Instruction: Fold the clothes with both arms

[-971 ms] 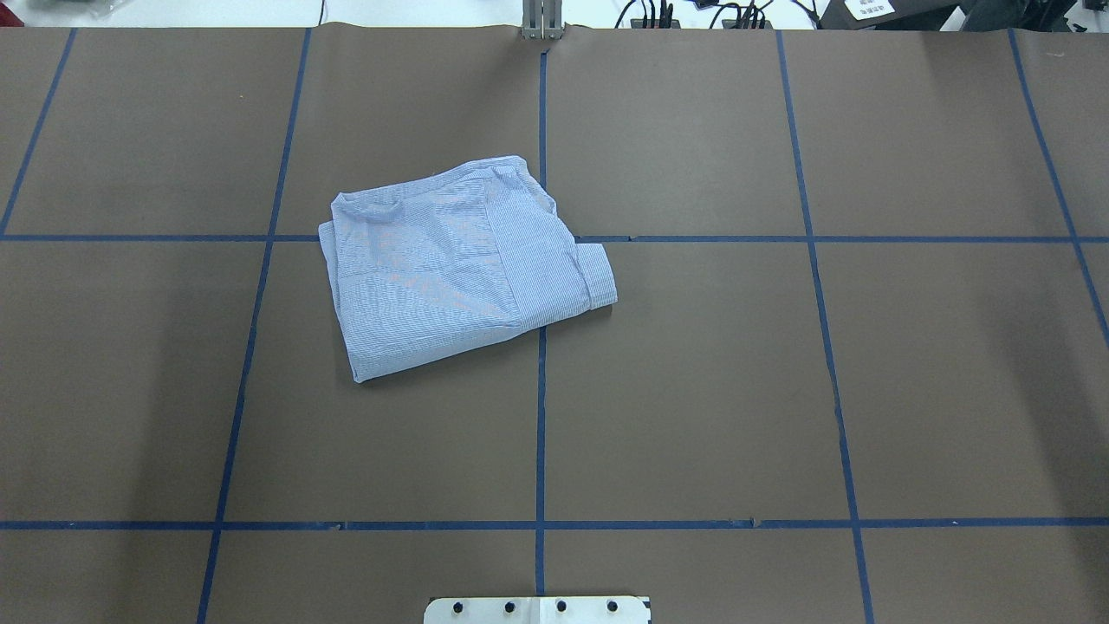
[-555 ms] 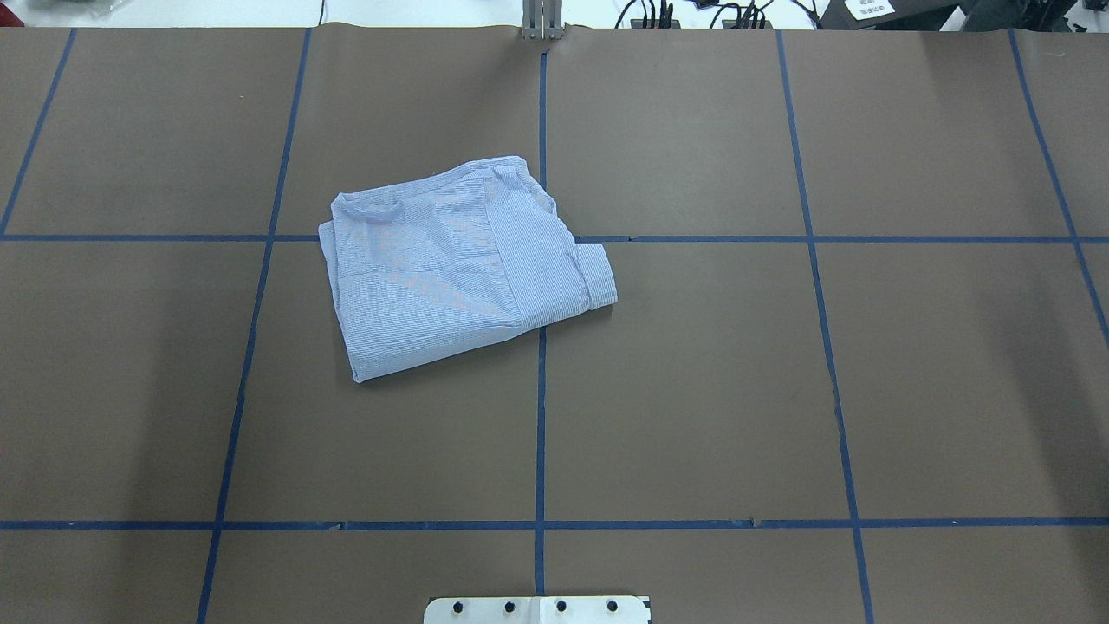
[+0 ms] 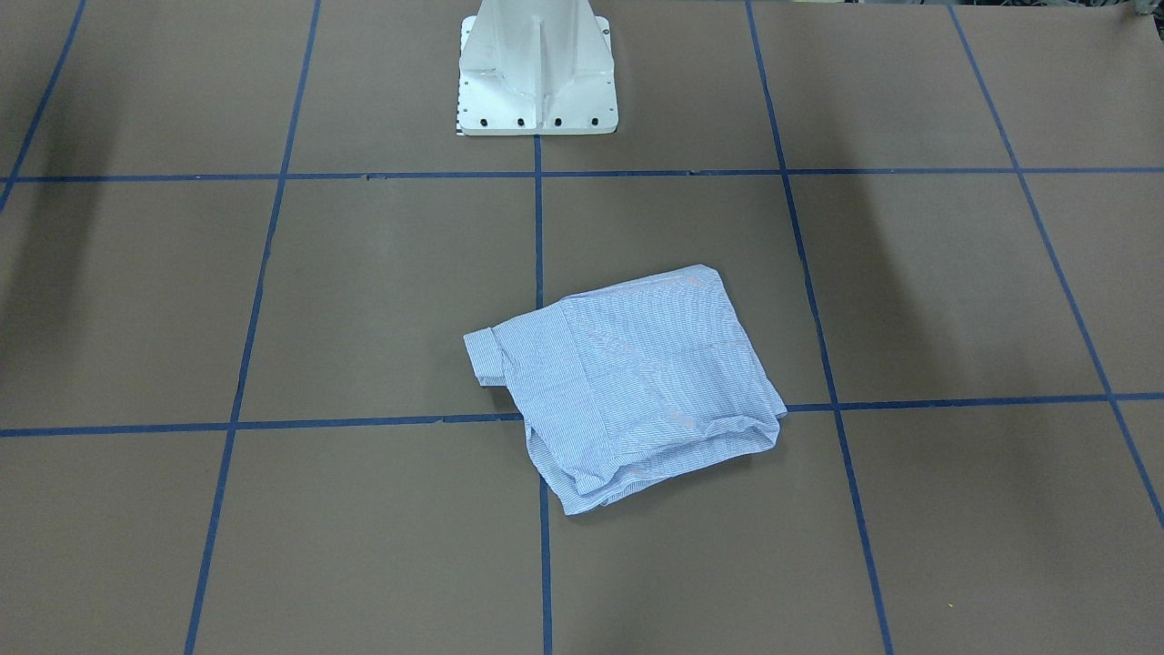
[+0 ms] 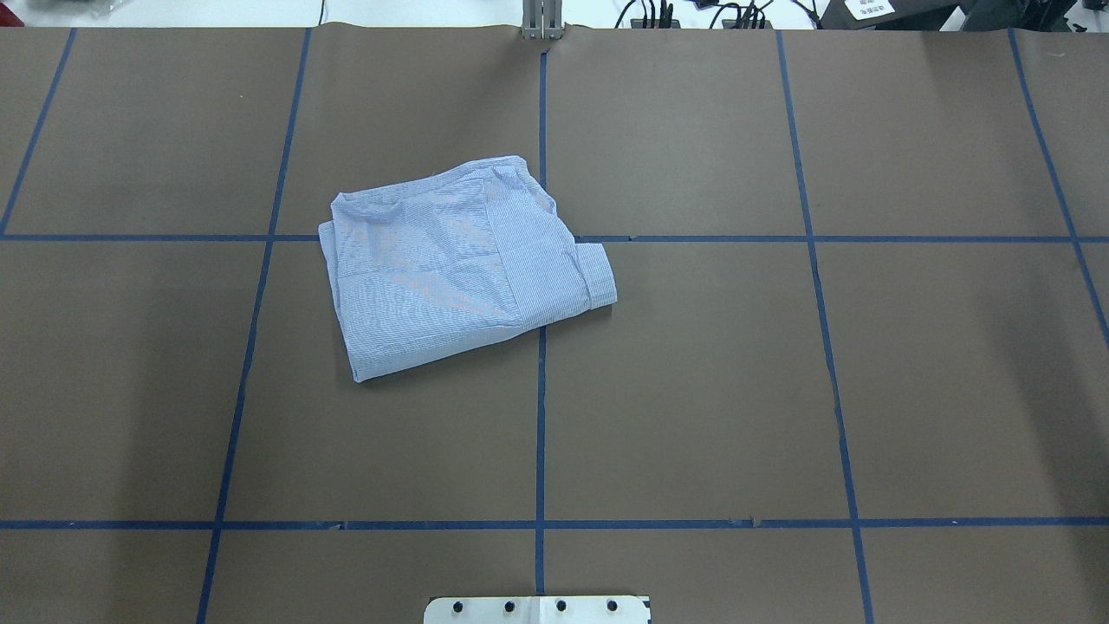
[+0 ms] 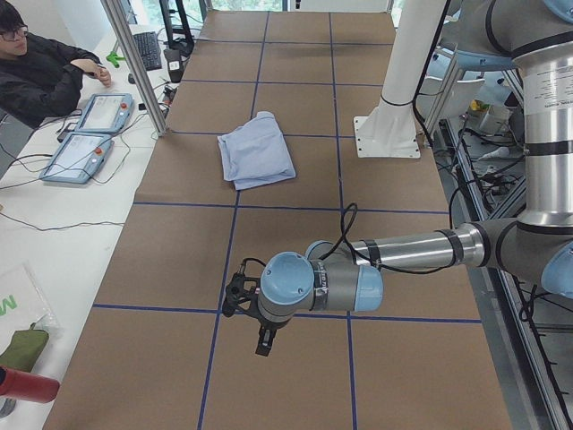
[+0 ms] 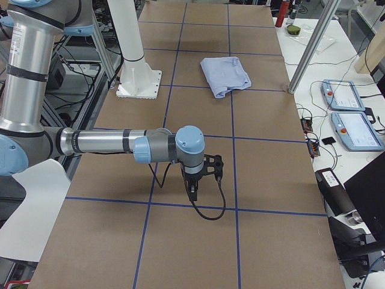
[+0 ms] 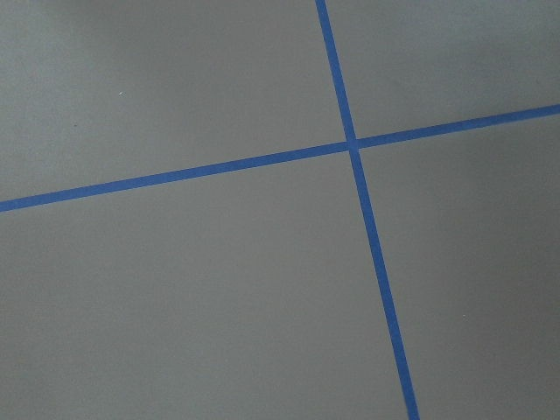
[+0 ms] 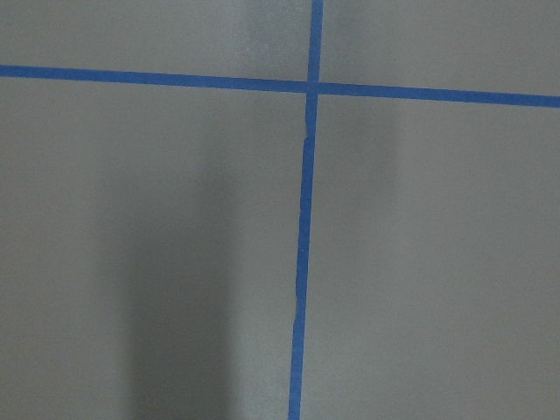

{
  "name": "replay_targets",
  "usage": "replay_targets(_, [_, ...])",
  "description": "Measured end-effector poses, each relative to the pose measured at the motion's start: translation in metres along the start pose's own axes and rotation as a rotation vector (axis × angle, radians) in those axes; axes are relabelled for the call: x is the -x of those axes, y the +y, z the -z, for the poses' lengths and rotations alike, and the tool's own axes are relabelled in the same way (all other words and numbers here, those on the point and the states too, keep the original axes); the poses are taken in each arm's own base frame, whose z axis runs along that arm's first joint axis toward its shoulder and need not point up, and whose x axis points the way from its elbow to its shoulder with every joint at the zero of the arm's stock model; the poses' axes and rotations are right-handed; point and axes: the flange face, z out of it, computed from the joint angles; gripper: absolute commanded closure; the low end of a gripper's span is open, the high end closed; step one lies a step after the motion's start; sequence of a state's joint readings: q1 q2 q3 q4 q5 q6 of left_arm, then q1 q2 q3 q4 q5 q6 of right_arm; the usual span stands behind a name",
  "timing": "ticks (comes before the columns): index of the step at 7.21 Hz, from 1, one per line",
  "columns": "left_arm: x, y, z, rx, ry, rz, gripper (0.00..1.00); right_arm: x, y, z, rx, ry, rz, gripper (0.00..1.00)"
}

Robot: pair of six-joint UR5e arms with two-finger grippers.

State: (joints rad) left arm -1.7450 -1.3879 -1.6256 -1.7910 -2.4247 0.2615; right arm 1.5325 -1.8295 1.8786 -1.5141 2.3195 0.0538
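No text is fully legible. A white label (image 4: 869, 7) on a dark object (image 4: 927, 10) carries print too small to read. A white packet (image 5: 12, 303) on the side bench (image 5: 54, 235) shows cut-off green lettering. A sticker (image 6: 328, 178) on a black box (image 6: 343, 198) is illegible.

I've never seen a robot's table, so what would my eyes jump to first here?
The light blue shirt stands out first: it lies folded on the brown table with blue tape lines, a bit to the robot's left of the middle. Next come the big silver left arm and right arm, far from the shirt, with the left end effector and right end effector hanging over bare table.
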Motion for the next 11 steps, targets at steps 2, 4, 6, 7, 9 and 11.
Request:
replay_targets(2, [0.0, 0.01, -0.002, -0.019, -0.007, -0.021, 0.0, 0.0, 0.0, 0.0, 0.0, 0.0, 0.001, 0.0])
replay_targets(4, [0.001, 0.016, -0.004, -0.021, -0.007, -0.022, 0.0, -0.001, 0.0, -0.001, 0.001, 0.0, 0.002, 0.0])
replay_targets(6, [0.0, 0.017, -0.004, -0.021, -0.007, -0.023, 0.0, -0.001, 0.0, -0.001, 0.002, 0.0, 0.002, 0.0])
replay_targets(7, [0.0, 0.018, -0.004, -0.02, -0.006, -0.022, 0.0, -0.001, 0.001, -0.001, 0.003, 0.0, 0.0, 0.0])
replay_targets(9, [0.0, 0.019, -0.004, -0.019, -0.006, -0.021, 0.0, -0.001, 0.001, -0.002, 0.005, -0.001, -0.001, 0.0])
replay_targets(11, [0.001, 0.02, -0.005, -0.017, -0.006, -0.018, 0.0, -0.002, 0.001, -0.002, 0.006, -0.001, -0.002, 0.0])
